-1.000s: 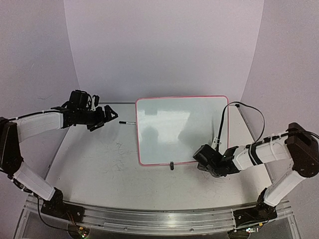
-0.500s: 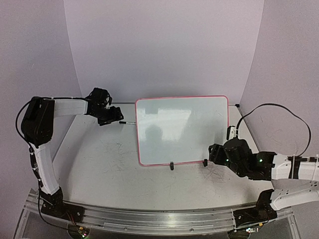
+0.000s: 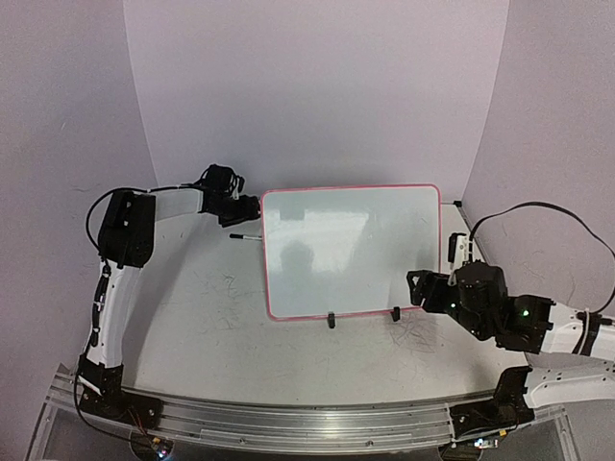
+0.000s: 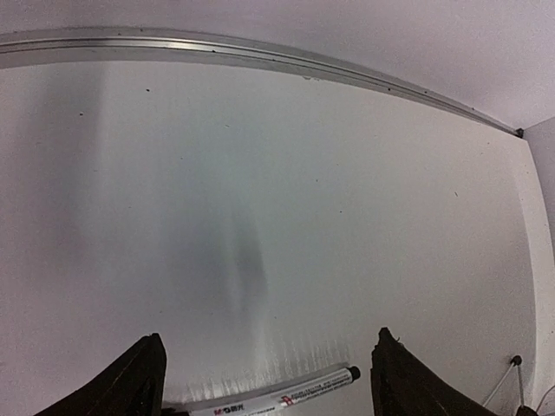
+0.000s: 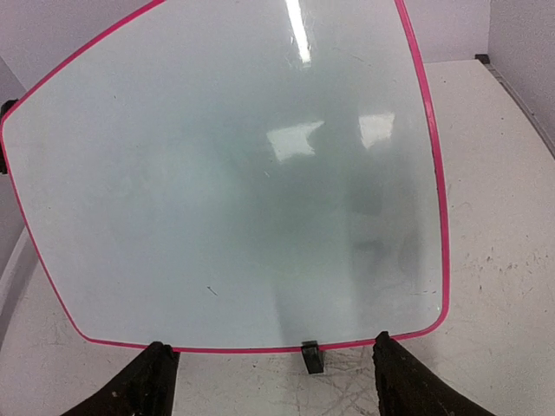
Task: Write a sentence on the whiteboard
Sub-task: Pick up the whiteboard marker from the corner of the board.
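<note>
- Lately carried the left gripper (image 3: 242, 207) rightward over the bench (image 3: 183, 317), from well left of the marker (image 3: 245, 235) to a spot right above it, beside the far left corner of the whiteboard (image 3: 351, 252).
- Held its fingers (image 4: 143, 377) apart; saw the marker in the left wrist view lying flat between the two tips, dark cap toward the right, not yet clamped.
- Pulled the right gripper (image 3: 416, 290) back from the board's near right corner and turned it to face the near edge, close to the right clip foot (image 3: 395, 312).
- Found those fingers (image 5: 152, 381) spread as well, with nothing between them.
- Left the whiteboard unmoved: face up on the bench, middle to right, red rim all round, both clip feet on the near edge.
- Found no sentence on it: blank and glossy in the top and right wrist views, with only reflections and a soft shadow.
- Judged the step in hand as fetching the marker, and counted the writing as not begun, so nearly all of the task outstanding.
- Judged the next need as follows: lower onto the marker's barrel, close squarely across it, lift without rolling it.
- Noted one risk: marker just beside the board's left edge, hence little room for the finger on that side and some chance of nudging the board.
</note>
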